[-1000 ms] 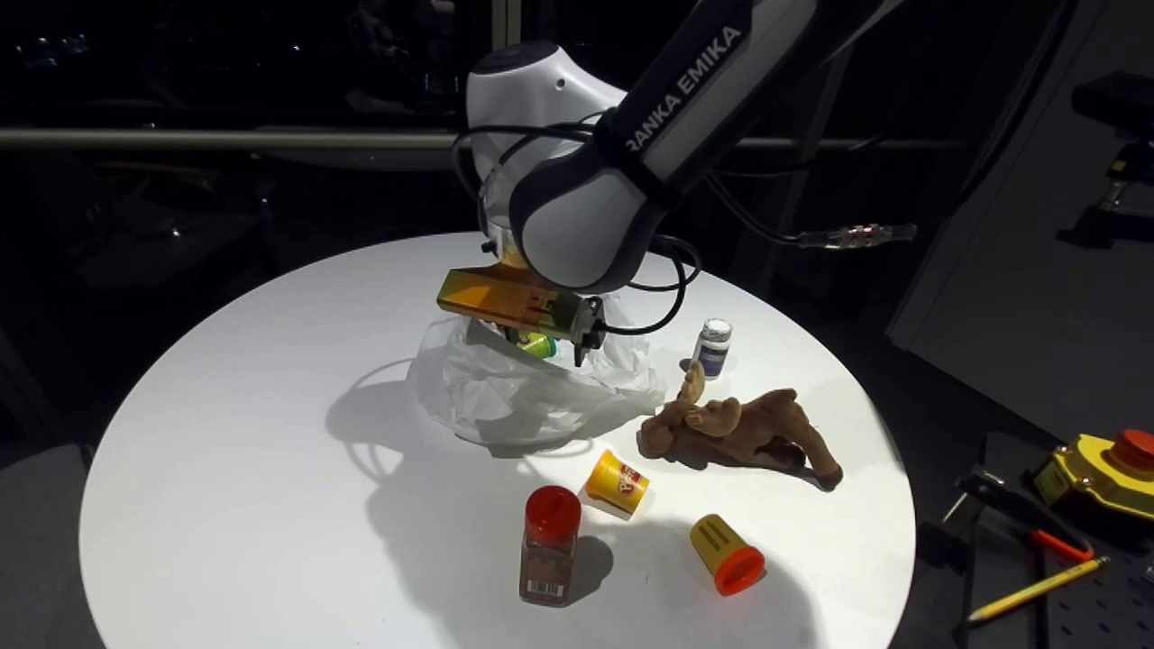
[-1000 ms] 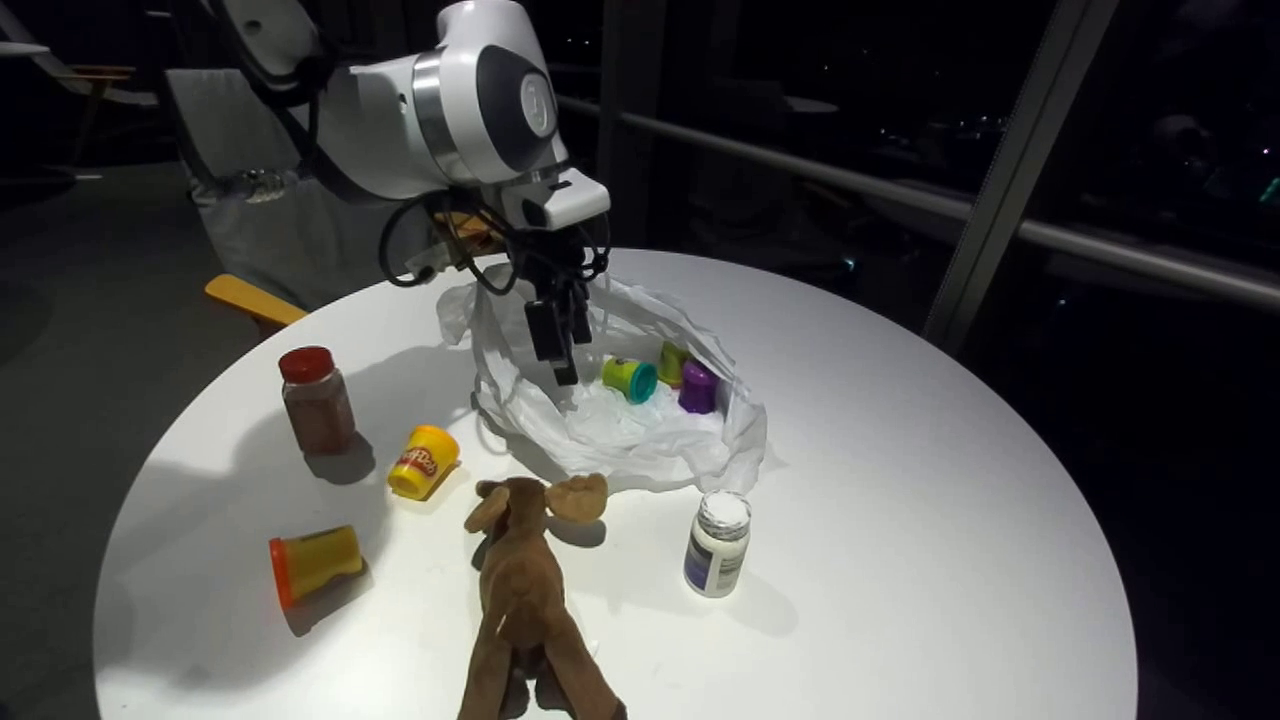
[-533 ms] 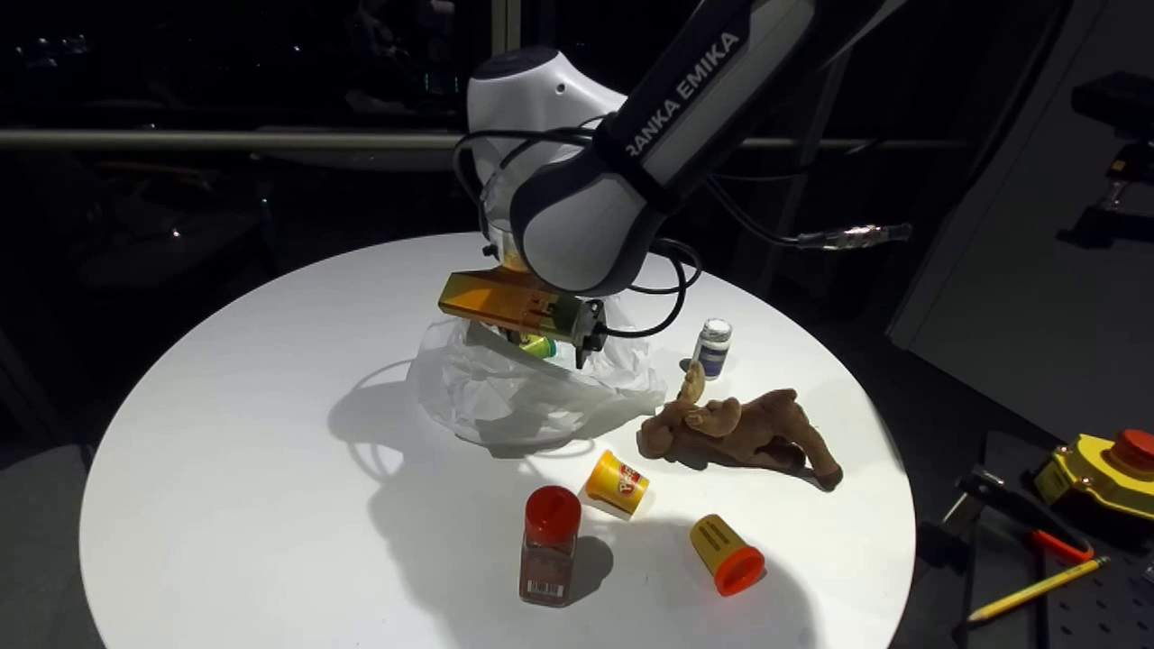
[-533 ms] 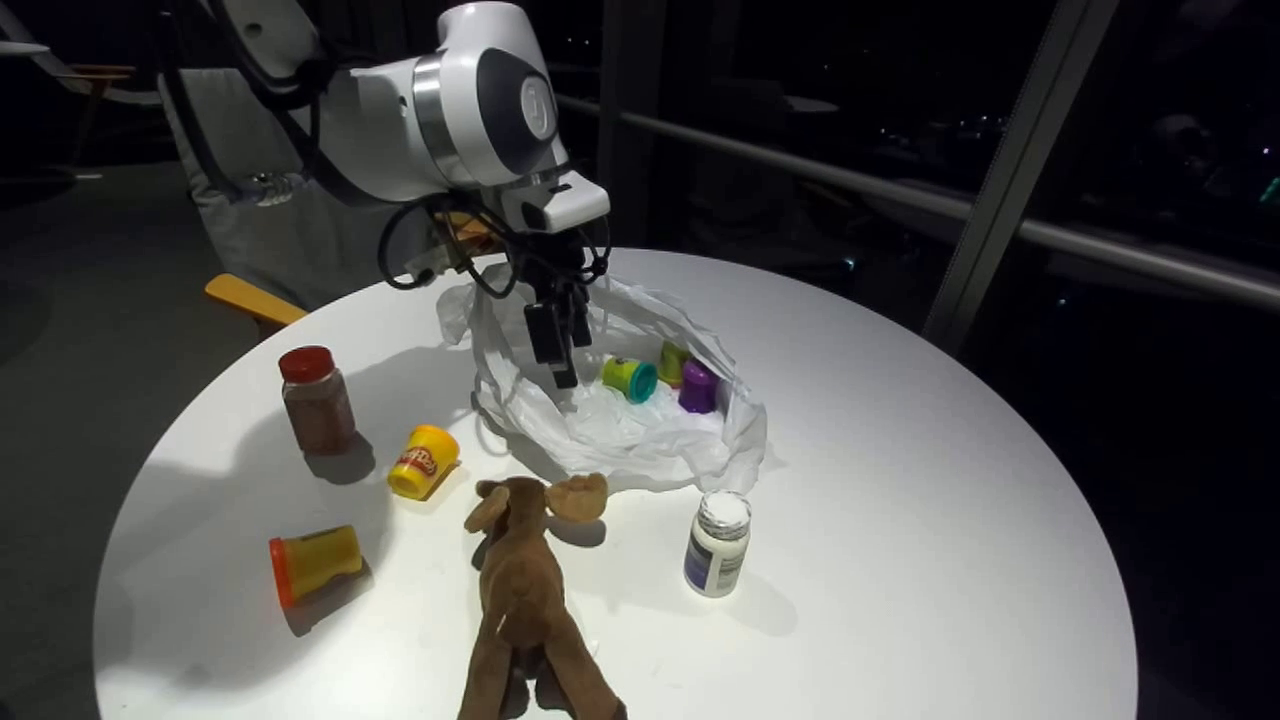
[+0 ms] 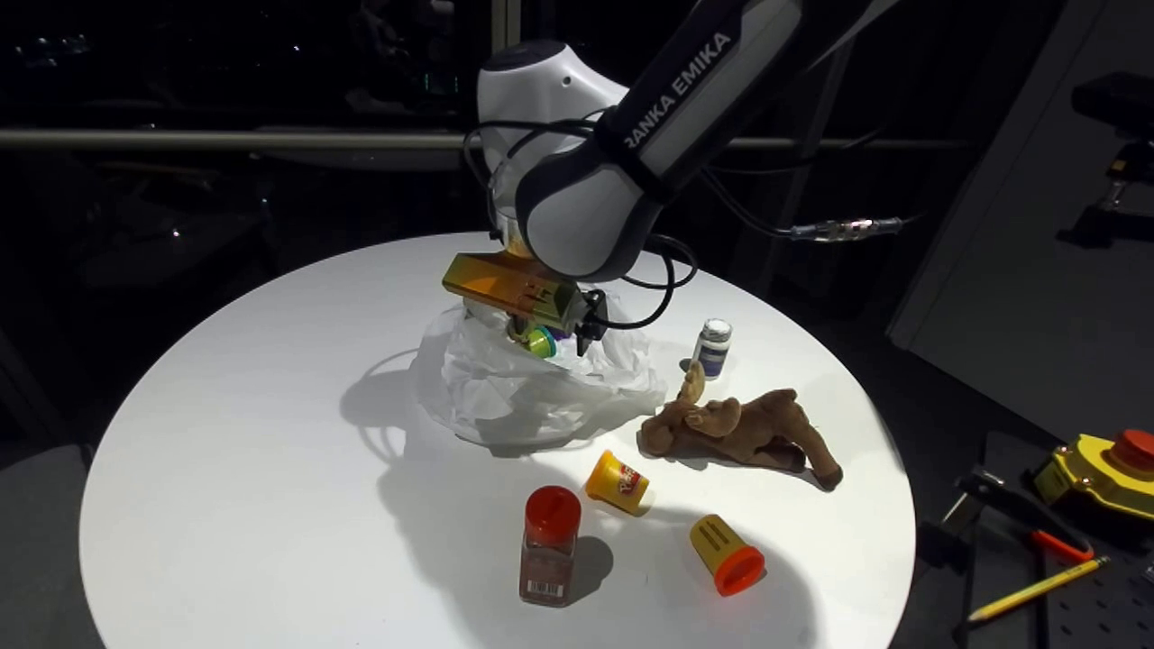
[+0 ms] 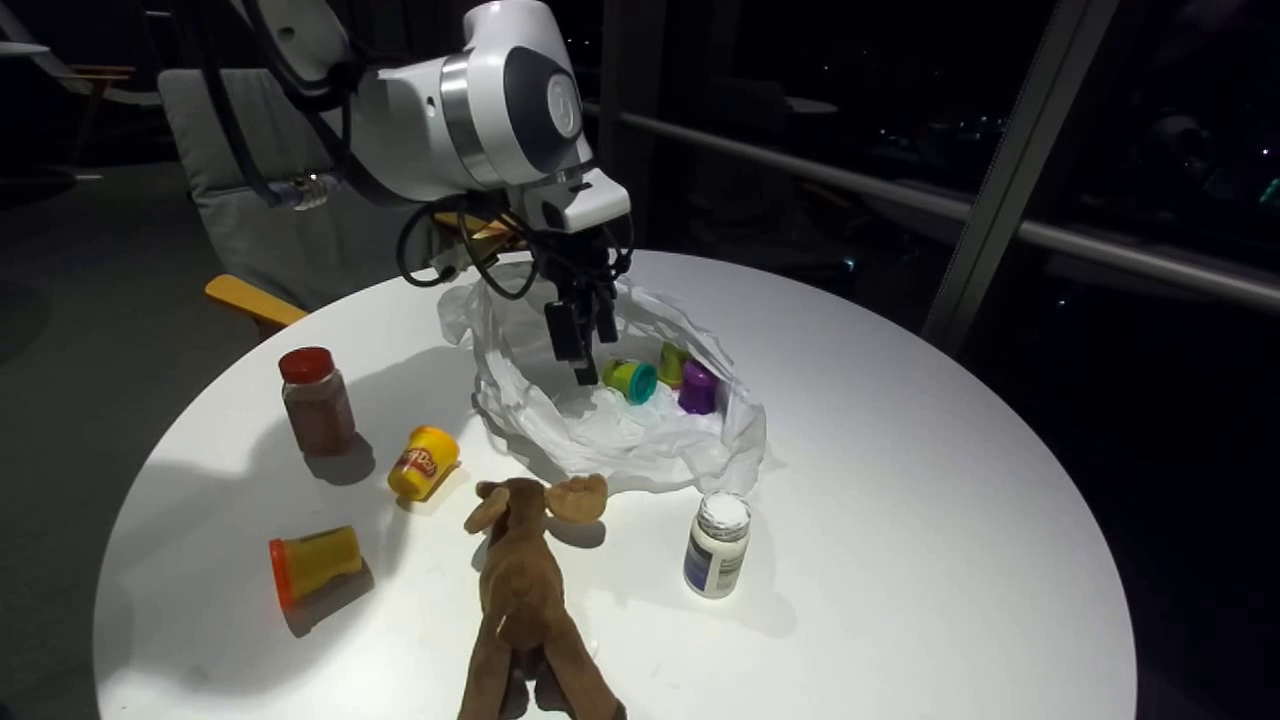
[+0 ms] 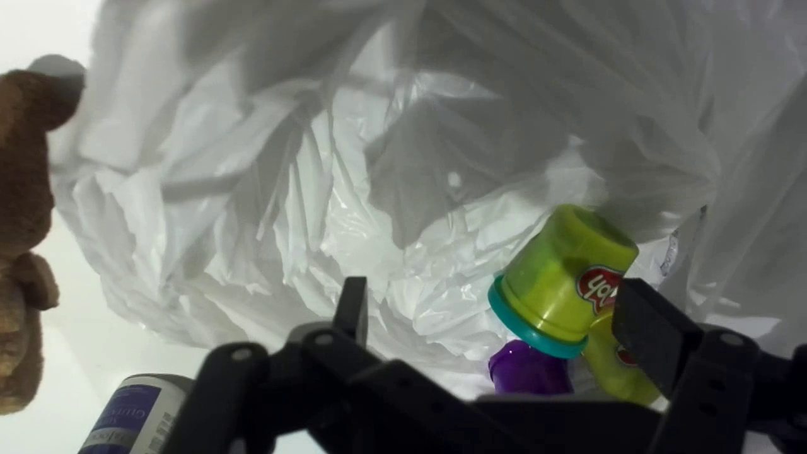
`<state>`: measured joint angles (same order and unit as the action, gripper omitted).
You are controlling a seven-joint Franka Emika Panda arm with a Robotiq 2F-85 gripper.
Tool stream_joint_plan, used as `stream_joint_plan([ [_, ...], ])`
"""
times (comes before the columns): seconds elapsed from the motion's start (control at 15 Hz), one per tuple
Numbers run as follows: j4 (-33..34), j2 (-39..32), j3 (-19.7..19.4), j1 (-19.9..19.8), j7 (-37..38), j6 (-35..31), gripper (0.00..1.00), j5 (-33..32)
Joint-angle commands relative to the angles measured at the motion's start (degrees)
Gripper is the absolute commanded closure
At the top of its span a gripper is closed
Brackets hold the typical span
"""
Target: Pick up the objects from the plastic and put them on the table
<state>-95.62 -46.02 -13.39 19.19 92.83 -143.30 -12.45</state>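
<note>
Apparently mid-task, the step in hand being to line up a fresh pick. In an exterior view: plush moose (image 5: 755, 433) and red-capped jar (image 5: 547, 552) on the desk (image 5: 252, 433), nearer than the plastic bag (image 5: 536, 401). In an exterior view: teal-lidded tub (image 6: 629, 380) inside the plastic bag, purple tub (image 6: 698, 388) to its right. Wrist view: jaws spread, gripping nothing, teal-lidded tub right of centre. Next move likely calls for shifting that way to straddle it, lowering, closing clear of the plastic bag.

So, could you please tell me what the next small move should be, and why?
I'd probably shift the claw slightly to centre it over the teal-lidded tub in the bag: the claw is open, holding nothing, and in the wrist view the tub appears nearer one finger than the other.
</note>
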Motion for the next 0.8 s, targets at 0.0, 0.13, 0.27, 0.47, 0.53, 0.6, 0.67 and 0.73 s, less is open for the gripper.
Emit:
stream_joint_plan([
  [0.0, 4.53, -2.82, 0.44, -1.35, 1.94, 0.28, 0.0, 0.93],
  [0.13, 7.17, -4.91, 0.67, -1.33, 3.22, 0.81, 0.0, 1.6],
  [0.27, 9.32, -6.63, 0.85, -1.63, 4.0, 0.98, 0.0, 2.03],
  [0.47, 12.12, -8.89, 0.24, -1.23, 5.86, 0.6, 0.0, 2.24],
  [0.53, 12.99, -9.54, -0.03, -1.13, 6.55, 0.72, 0.01, 2.19],
  [0.6, 13.61, -9.95, -0.64, -0.81, 7.77, 0.74, 0.13, 1.93],
  [0.67, 14.07, -10.2, -1.15, -0.57, 8.89, 0.71, 0.17, 1.72],
  [0.73, 14.66, -10.63, -1.49, -0.58, 9.81, 0.88, 0.3, 1.63],
])
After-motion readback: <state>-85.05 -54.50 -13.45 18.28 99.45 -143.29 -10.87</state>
